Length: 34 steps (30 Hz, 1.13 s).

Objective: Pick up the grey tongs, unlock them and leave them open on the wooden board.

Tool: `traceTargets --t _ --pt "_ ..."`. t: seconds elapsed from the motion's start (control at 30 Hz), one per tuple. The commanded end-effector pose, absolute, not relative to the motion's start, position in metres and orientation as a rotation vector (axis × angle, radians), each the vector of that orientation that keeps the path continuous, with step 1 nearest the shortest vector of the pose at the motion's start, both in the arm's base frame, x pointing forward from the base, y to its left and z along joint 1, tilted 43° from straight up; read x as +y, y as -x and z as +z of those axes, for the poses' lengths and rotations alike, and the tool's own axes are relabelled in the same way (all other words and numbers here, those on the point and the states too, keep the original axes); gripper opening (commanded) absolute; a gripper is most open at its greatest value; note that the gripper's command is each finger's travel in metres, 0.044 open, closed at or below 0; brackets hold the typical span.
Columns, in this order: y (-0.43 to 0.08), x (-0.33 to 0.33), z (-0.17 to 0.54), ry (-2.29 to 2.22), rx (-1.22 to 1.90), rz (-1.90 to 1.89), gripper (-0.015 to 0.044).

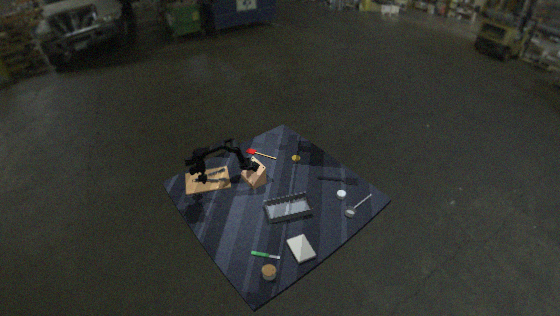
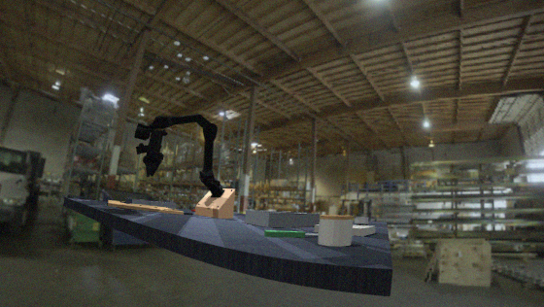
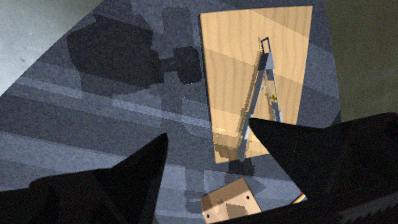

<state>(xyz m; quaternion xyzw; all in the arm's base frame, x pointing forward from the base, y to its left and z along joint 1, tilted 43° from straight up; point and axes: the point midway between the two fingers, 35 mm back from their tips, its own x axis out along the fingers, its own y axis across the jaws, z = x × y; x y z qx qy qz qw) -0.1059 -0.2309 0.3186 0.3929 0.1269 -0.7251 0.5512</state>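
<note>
The grey tongs (image 3: 269, 62) (image 1: 215, 172) lie on the wooden board (image 3: 225, 30) (image 1: 192, 189) (image 2: 146, 207), their two arms spread in a narrow V. The hinge end is toward the top of the wrist view; the tips point toward the arm's base. My gripper (image 3: 208, 129) (image 1: 201, 178) (image 2: 152, 173) is wide open and empty, raised above the board with its fingers pointing down. Its right finger covers part of one tong arm in the wrist view. The roasting tin (image 1: 288, 218) (image 2: 257, 219) stands apart with nothing across it.
The arm's wooden base block (image 1: 254, 179) (image 2: 214, 210) (image 3: 237, 192) stands beside the board. A red-headed spatula (image 1: 251, 151) lies behind it. A green-handled tool (image 1: 260, 254), a lidded jar (image 1: 269, 272) (image 2: 335, 232), a pale block (image 1: 301, 248) and a ladle (image 1: 350, 213) are farther off.
</note>
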Motion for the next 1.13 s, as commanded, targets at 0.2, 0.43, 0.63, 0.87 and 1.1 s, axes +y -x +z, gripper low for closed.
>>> traceTargets --t 0.2,0.43,0.63,0.87,1.1 --pt "0.097 -0.203 0.345 -0.936 0.300 -1.719 0.0440" --pt "0.095 -0.195 0.353 -0.929 0.300 -1.719 0.0440" --pt "0.095 -0.195 0.353 -0.929 0.300 -1.719 0.0440" --pt "0.095 -0.195 0.353 -0.929 0.300 -1.719 0.0440" --pt "0.095 -0.195 0.353 -0.929 0.300 -1.719 0.0440"
